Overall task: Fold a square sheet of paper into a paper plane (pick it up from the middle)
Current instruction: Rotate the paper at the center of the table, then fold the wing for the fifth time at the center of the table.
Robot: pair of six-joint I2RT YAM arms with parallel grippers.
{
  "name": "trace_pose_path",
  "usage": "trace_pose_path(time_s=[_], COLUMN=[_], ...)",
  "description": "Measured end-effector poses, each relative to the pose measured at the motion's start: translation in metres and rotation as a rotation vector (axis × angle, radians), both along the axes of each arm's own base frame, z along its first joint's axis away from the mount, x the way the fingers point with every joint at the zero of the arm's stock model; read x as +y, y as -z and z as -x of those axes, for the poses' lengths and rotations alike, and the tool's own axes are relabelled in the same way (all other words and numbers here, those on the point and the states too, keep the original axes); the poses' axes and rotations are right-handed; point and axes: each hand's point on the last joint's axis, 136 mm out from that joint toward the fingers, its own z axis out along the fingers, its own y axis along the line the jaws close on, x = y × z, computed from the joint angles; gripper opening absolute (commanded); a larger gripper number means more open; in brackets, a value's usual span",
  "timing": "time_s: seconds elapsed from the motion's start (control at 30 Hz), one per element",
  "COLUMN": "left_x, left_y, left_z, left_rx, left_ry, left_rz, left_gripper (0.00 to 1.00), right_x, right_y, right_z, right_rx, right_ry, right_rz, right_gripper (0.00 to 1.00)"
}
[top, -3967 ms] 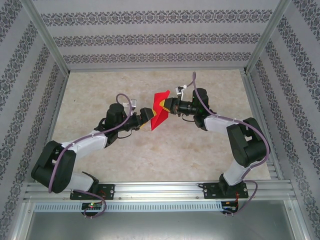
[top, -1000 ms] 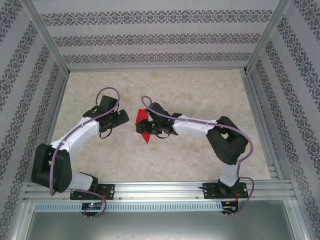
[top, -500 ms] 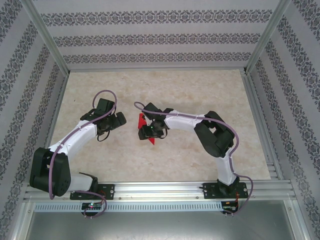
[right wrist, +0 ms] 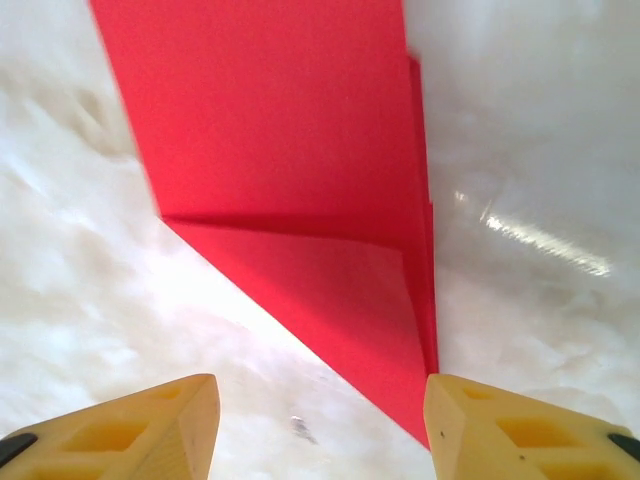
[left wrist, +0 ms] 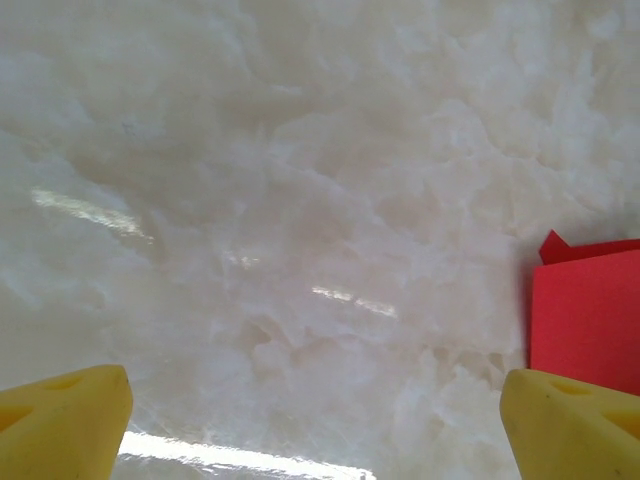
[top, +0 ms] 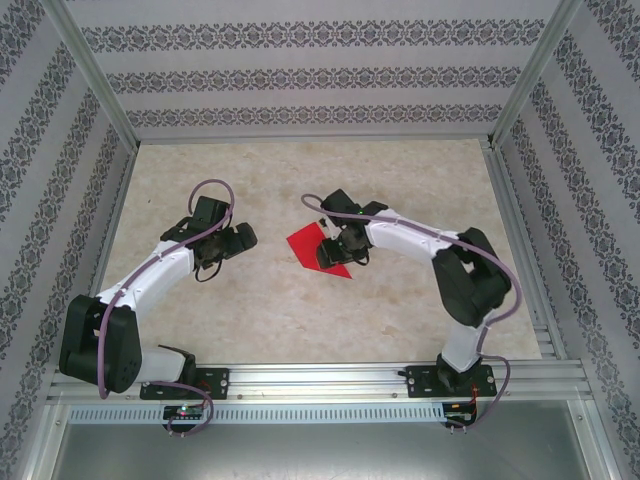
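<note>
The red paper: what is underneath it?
The red paper lies flat on the pale marbled table. More folded layers peek out along one edge. Anything beneath them is covered.

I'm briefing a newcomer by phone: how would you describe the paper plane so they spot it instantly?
Find the pale marble table and the right claw near its middle. The paper plane lies on the table by that claw: a folded, pointed sheet, the only bright red thing there.

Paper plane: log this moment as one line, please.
paper plane: folded, flat on table | right gripper: open, over plane, not gripping | left gripper: open, apart from plane
</note>
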Motion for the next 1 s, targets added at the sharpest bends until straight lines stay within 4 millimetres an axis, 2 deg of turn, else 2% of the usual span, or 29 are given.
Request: trace_pose_path(time_s=[0.07, 0.17, 0.6, 0.83, 1.0], left_x=[-0.007, -0.016, -0.076, -0.112, -0.132], left_y=[0.004, 0.012, 0.005, 0.010, 0.025], left_z=[0.001, 0.007, 0.010, 0.010, 0.019], left_rx=[-0.003, 0.009, -0.041, -0.010, 0.058], left_ry=[0.021, 0.052, 0.142, 0.191, 0.217], left_rz=[0.035, 0.083, 0.380, 0.484, 0.508], left_gripper=[0.95, 0.94, 0.94, 0.82, 0.76], right_x=[0.006, 0.014, 0.025, 0.016, 0.013], right_y=[-0.014, -0.018, 0.022, 0.044, 0.045], right_z=[-0.007, -0.017, -0.026, -0.024, -0.028], right_rx=[-0.045, -0.069, -0.004, 0.047, 0.071], right_ry=[0.056, 0.133, 0.257, 0.296, 0.317], right_rz=[-0.063, -0.131, -0.187, -0.209, -0.272], right_gripper=[0.57, 0.54, 0.51, 0.51, 0.51])
